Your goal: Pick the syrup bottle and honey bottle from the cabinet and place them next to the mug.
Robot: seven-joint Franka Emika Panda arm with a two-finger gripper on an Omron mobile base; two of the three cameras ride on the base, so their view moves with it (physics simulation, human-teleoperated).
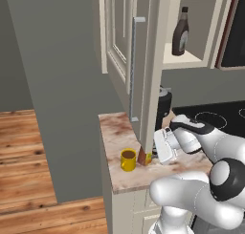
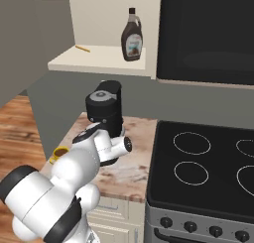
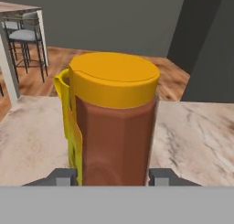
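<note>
The gripper (image 3: 112,177) grasps the honey bottle (image 3: 113,122) just beside the mug (image 1: 128,160) on the counter (image 1: 117,132); the syrup bottle (image 2: 132,36) waits upright in the cabinet (image 2: 99,58).

An amber-brown honey bottle with a broad yellow cap (image 3: 113,127) stands upright between the two dark fingertips (image 3: 63,176), on a pale marbled countertop (image 3: 196,136). A bright yellow mug (image 3: 64,104) peeks out just behind its left side.

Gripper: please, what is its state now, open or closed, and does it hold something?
Gripper: closed on the honey bottle, low over the counter beside the mug.
</note>
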